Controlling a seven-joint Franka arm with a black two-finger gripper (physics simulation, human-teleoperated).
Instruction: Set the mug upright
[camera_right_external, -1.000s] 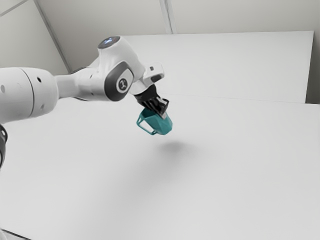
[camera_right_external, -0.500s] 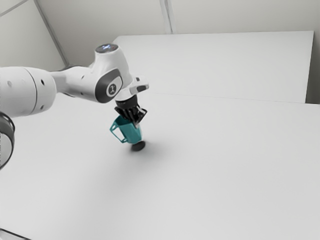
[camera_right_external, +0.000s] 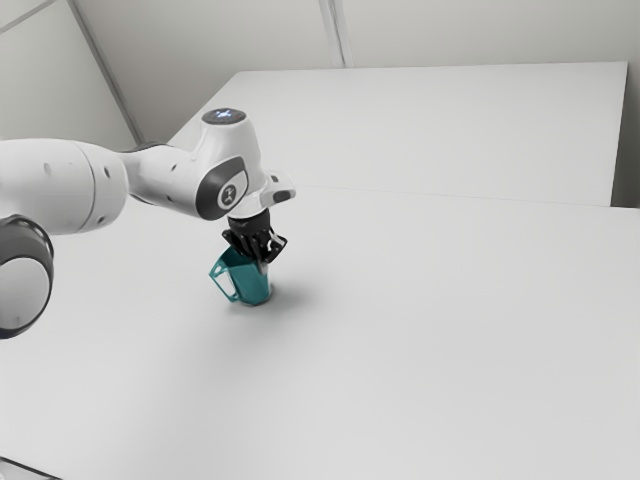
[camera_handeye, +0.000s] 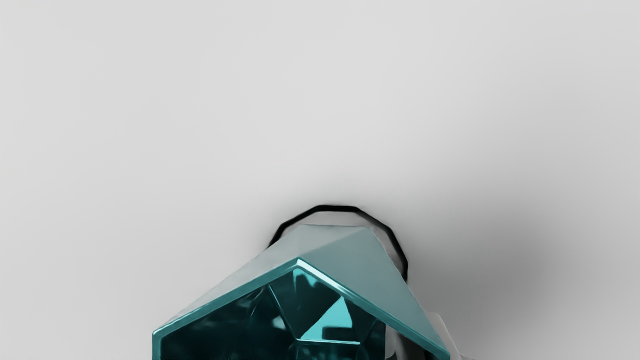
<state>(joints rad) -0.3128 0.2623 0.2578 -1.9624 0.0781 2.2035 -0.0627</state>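
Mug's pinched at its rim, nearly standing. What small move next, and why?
I'd probably ease the mug gently down until its base sits flat: it looks close to upright, its dark base ring seems near the table, and the pincer grips its wall.

The mug (camera_right_external: 254, 287) has come down, nearer upright, towards the exterior view's left

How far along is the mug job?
Looks nearly done: the mug has its mouth up and base down, close to upright. In hand: gripper shut on its wall, base at or just above the table; contact unclear. Left, I'd judge: settle it flat, release, back off.
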